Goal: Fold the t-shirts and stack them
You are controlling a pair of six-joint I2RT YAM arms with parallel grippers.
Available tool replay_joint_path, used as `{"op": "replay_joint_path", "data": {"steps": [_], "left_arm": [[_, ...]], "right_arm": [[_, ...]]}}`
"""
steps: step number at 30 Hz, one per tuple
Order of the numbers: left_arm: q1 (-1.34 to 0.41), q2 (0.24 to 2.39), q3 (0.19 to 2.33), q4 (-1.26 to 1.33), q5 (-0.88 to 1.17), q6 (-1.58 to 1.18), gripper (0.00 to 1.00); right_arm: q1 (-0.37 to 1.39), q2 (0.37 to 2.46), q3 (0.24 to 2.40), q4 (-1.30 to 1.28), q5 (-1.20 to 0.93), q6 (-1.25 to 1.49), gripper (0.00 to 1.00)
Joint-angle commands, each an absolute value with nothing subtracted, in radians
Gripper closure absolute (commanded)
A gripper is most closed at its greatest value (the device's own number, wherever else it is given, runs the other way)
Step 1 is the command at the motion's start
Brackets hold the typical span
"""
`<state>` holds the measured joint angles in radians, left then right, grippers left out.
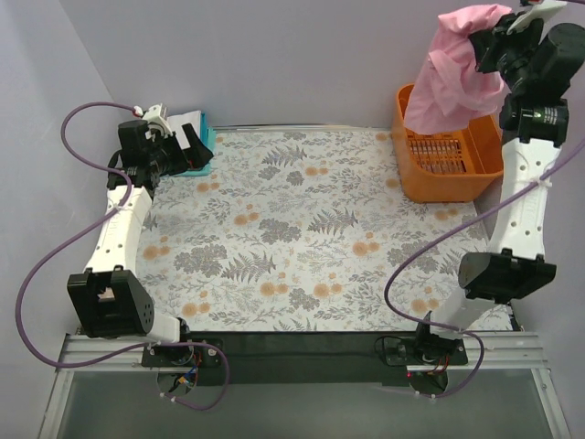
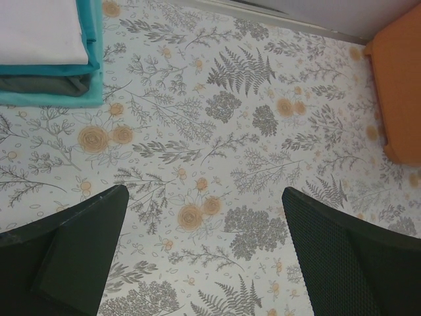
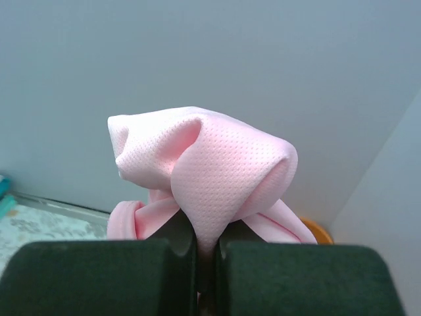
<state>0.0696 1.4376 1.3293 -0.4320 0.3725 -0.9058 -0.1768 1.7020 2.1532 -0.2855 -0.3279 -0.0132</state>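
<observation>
Folded shirts, a white t-shirt atop teal and grey ones, lay far left near the left gripper, its fingers spread wide. Rightward, the right gripper pinched the pink t-shirt hanging above the orange basket.

Your surface wears a pale cloth printed with grey ferns and orange flowers, lying flat and smooth. Just ahead of your left hand, off toward its left finger, a folded stack sits on that cloth: a white t-shirt on top, a teal t-shirt beneath, with a grey layer showing between the teal folds. Below your raised right hand, the orange basket stands on the surface.
</observation>
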Motion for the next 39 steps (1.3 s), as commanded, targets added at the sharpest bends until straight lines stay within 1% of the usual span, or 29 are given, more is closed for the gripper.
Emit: {"op": "replay_joint_path", "data": {"steps": [1,5,8,11,12,14,15,18,19,20,21,22,25,26,27,28,29,30,32,33,34,36,37,39], "left_arm": [[0.067,1.353,1.333,-0.391,0.387,-0.934,0.02],[0.067,1.319,1.318,-0.38,0.382,-0.943,0.02],[0.066,1.293,1.31,-0.377,0.367,-0.943,0.02],[0.067,1.259,1.298,-0.371,0.35,-0.939,0.02],[0.069,1.247,1.29,-0.359,0.356,-0.937,0.02],[0.071,1.211,1.255,-0.344,0.397,-0.933,0.02],[0.071,1.203,1.246,-0.333,0.409,-0.933,0.02],[0.071,1.186,1.221,-0.331,0.426,-0.913,0.02],[0.071,1.184,1.216,-0.333,0.429,-0.904,0.02],[0.071,1.18,1.213,-0.339,0.436,-0.887,0.02],[0.071,1.178,1.21,-0.342,0.437,-0.881,0.02],[0.071,1.177,1.209,-0.345,0.446,-0.87,0.02],[0.071,1.18,1.203,-0.367,0.512,-0.81,0.02],[0.071,1.184,1.201,-0.376,0.535,-0.793,0.02],[0.071,1.195,1.198,-0.396,0.589,-0.754,0.02],[0.071,1.204,1.197,-0.414,0.616,-0.73,0.02],[0.071,1.215,1.197,-0.46,0.655,-0.692,0.02],[0.068,1.224,1.193,-0.483,0.704,-0.625,0.02],[0.058,1.241,1.164,-0.526,0.733,-0.55,0.02],[0.052,1.246,1.148,-0.567,0.745,-0.511,0.02],[0.026,1.243,1.116,-0.587,0.749,-0.423,0.02],[-0.02,1.232,1.069,-0.617,0.749,-0.352,0.06],[-0.069,1.226,1.046,-0.618,0.736,-0.301,0.11],[-0.135,1.221,0.973,-0.606,0.692,-0.259,0.16]], "right_arm": [[-0.17,1.648,2.161,-0.172,-0.484,0.104,0.99],[-0.143,1.562,2.152,-0.043,-0.561,0.185,0.99],[-0.098,1.511,2.1,0.035,-0.592,0.228,0.99],[-0.022,1.461,2.031,0.041,-0.618,0.209,0.99],[0.036,1.445,1.955,0.04,-0.617,0.193,0.99],[0.098,1.387,1.849,0.031,-0.603,0.123,0.99],[0.159,1.368,1.735,0.028,-0.586,0.094,0.99],[0.271,1.303,1.556,0.015,-0.537,-0.03,0.99],[0.294,1.29,1.449,0.014,-0.522,-0.049,0.99],[0.337,1.27,1.387,0.011,-0.496,-0.089,0.99],[0.359,1.264,1.334,0.009,-0.473,-0.106,0.99],[0.382,1.259,1.23,0.009,-0.454,-0.121,0.99],[0.477,1.29,1.093,0.002,-0.402,-0.16,0.99],[0.497,1.333,1.082,-0.052,-0.406,-0.158,0.94],[0.524,1.36,1.08,-0.081,-0.419,-0.16,0.74],[0.531,1.386,1.092,-0.122,-0.428,-0.158,0.62],[0.531,1.447,1.151,-0.228,-0.437,-0.158,0.52],[0.523,1.472,1.182,-0.279,-0.42,-0.163,0.42],[0.491,1.497,1.224,-0.38,-0.426,-0.178,0.37],[0.441,1.487,1.22,-0.393,-0.454,-0.179,0.34],[0.414,1.471,1.203,-0.399,-0.466,-0.184,0.23],[0.339,1.421,1.155,-0.439,-0.488,-0.198,0.14],[0.318,1.407,1.138,-0.455,-0.486,-0.207,0.14],[0.267,1.388,1.082,-0.501,-0.483,-0.238,0.16]]}}
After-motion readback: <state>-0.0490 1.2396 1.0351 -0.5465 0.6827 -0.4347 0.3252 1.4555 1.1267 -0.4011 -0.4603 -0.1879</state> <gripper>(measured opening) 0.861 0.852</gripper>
